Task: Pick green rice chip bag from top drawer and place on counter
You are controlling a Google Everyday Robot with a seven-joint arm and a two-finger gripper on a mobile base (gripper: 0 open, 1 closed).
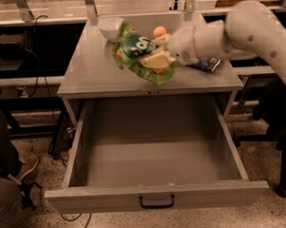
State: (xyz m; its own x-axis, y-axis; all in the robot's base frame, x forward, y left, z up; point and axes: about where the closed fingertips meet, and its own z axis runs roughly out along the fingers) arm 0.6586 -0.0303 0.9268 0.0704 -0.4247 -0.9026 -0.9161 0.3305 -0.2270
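Place step. My gripper (159, 51) hangs over the counter (91, 70), fingers (155, 61) clamped on the bag (135, 46) (drawer (156, 197) open below). Next I'd lower, then release onto bare counter.

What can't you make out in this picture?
Camera view:
Dark blue chip bag: mostly hidden behind the robot's white arm.
Small orange ball: partly hidden by the gripper, which holds the crinkled green rice chip bag above the grey metal counter.
Seated person: cut off by the left edge.
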